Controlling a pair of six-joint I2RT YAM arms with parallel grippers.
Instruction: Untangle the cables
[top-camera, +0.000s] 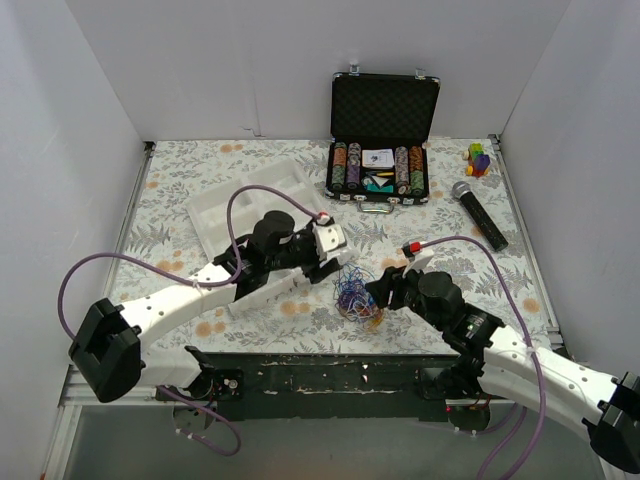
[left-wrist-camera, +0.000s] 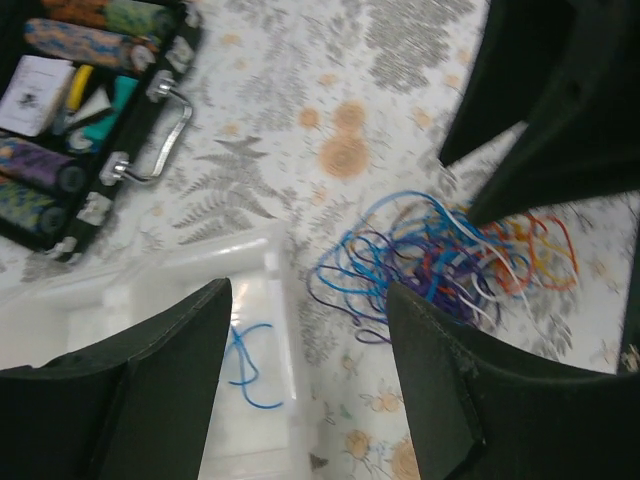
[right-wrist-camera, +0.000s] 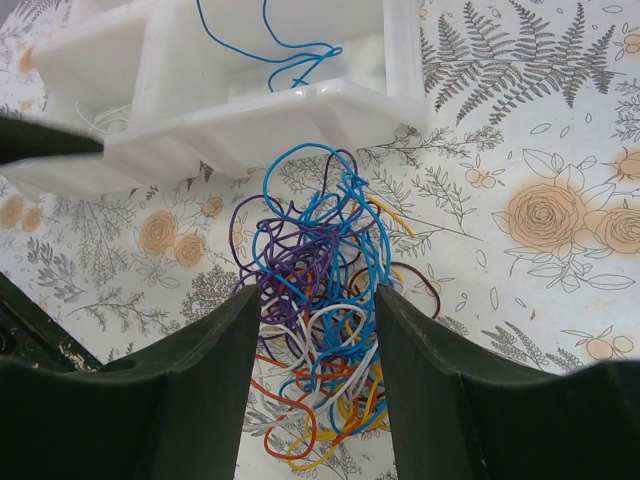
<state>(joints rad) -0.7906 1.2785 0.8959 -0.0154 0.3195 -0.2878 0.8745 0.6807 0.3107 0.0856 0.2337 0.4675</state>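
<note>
Right pincer (right-wrist-camera: 318, 320) hung part open over the tangle of cables (right-wrist-camera: 315, 230), tangle lay on the floral tabletop (right-wrist-camera: 520, 120) just beside a white tray (right-wrist-camera: 250, 125), left pincer (left-wrist-camera: 308, 295) hung open over that tray, one loose blue cable (left-wrist-camera: 245, 365) lay inside it

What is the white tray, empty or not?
Not empty: one blue cable lies in a compartment of the white tray, apart from the tangle of cables.

Tangle (right-wrist-camera: 320, 330): blue, purple, white, orange, red and yellow cables knotted in one clump; sat on table (right-wrist-camera: 560, 120) just beside tray (right-wrist-camera: 250, 120), below right hand (right-wrist-camera: 318, 295).
Loose cable (right-wrist-camera: 285, 45): single, blue, curled; lay in tray.
</note>
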